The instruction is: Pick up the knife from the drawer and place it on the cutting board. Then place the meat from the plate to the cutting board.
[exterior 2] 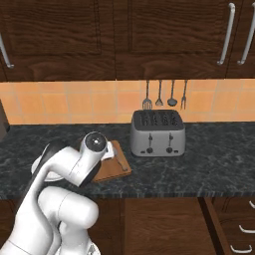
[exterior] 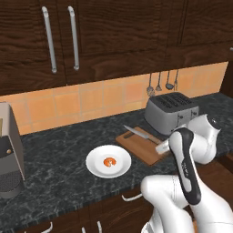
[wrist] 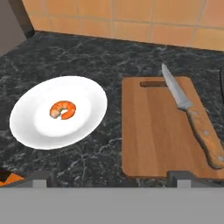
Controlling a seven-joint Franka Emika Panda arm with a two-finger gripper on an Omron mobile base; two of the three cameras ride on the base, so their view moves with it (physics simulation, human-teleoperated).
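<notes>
The knife point(wrist: 192, 116) lies on the cutting board point(wrist: 153, 131) along its right side, blade toward the slot hole, tan handle toward me. Left of the board, the white plate point(wrist: 30, 127) holds the small orange-red meat point(wrist: 62, 109) at its centre. My gripper point(wrist: 113, 177) hovers open above the counter's front edge, between plate and board, with nothing between its fingertips point(wrist: 41, 177). From the left base, the plate point(exterior: 93, 166), meat point(exterior: 109, 162), board point(exterior: 141, 148) and knife point(exterior: 139, 134) sit just beyond my arm. A dark drawer front point(exterior: 119, 205) lies below the counter edge.
A silver toaster point(exterior: 172, 111) stands right behind the board, with dark utensils point(exterior: 159, 84) hanging on the tiled wall above it. A grey appliance point(exterior: 9, 150) occupies the counter's far left. Dark cabinet doors hang overhead.
</notes>
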